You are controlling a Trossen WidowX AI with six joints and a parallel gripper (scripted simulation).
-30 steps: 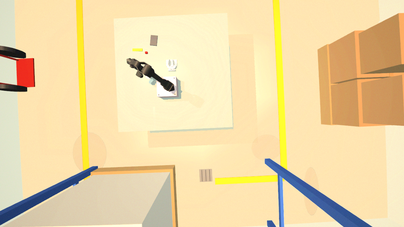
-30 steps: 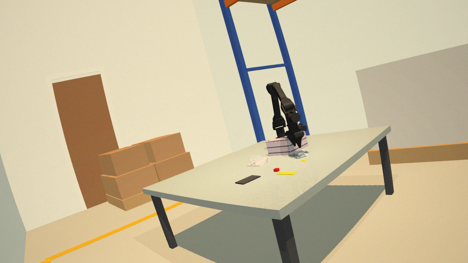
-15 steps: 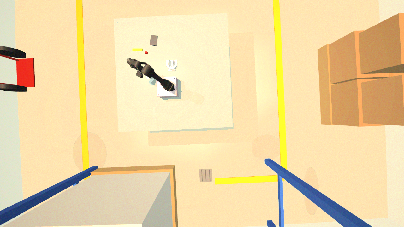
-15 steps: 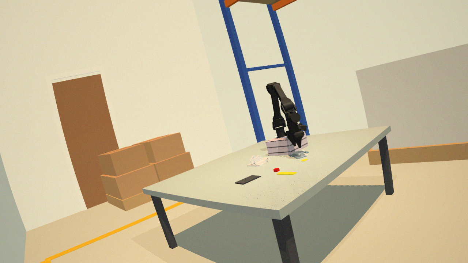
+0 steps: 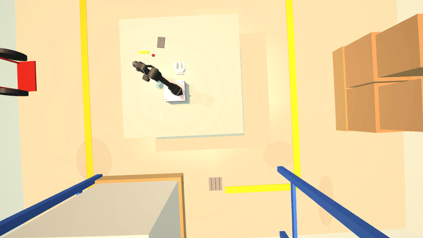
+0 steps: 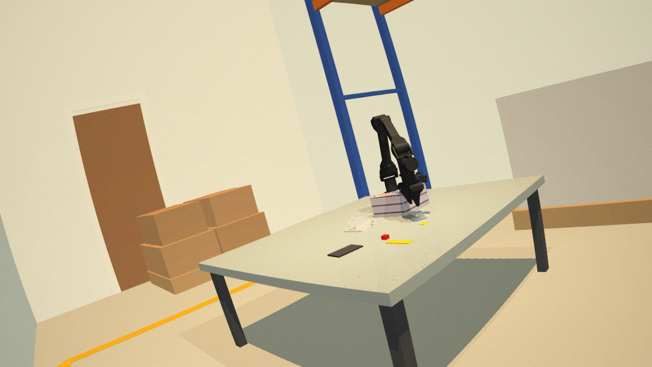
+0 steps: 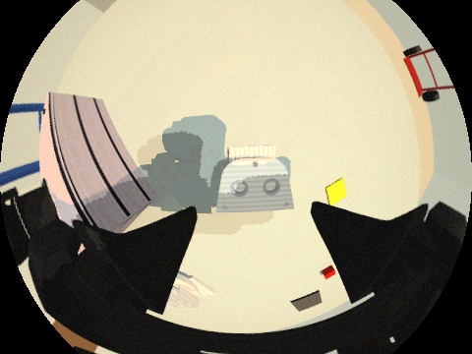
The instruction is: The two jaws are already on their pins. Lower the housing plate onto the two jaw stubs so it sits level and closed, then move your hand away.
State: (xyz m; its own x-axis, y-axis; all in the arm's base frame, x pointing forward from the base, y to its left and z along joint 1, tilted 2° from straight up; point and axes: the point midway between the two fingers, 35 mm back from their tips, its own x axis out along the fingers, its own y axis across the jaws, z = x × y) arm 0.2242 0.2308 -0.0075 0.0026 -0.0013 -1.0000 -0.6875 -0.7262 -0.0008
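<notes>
The housing plate (image 6: 417, 215) (image 7: 256, 197), pale grey with two round holes and a ribbed strip along one edge, lies on the table beside the arm's block. My gripper (image 6: 414, 204) (image 7: 255, 211) is open and empty above it, its fingers wide apart on either side of the plate in the wrist view. In the top view the arm hides the fingertips. The white base with the jaws (image 5: 179, 67) (image 6: 359, 224) (image 7: 187, 295) stands apart from the plate; in the wrist view it is partly hidden behind the left finger. Its pins and stubs are too small to make out.
The arm stands on a pinkish block (image 5: 170, 96) (image 6: 387, 205) (image 7: 88, 143) close to the plate. A small yellow piece (image 6: 424, 223) (image 7: 336, 192), a yellow strip (image 5: 143, 52) (image 6: 400, 241), a red cube (image 5: 153, 55) (image 6: 385, 236) (image 7: 328, 272) and a dark slab (image 5: 160, 42) (image 6: 345, 250) (image 7: 307, 301) lie on the table.
</notes>
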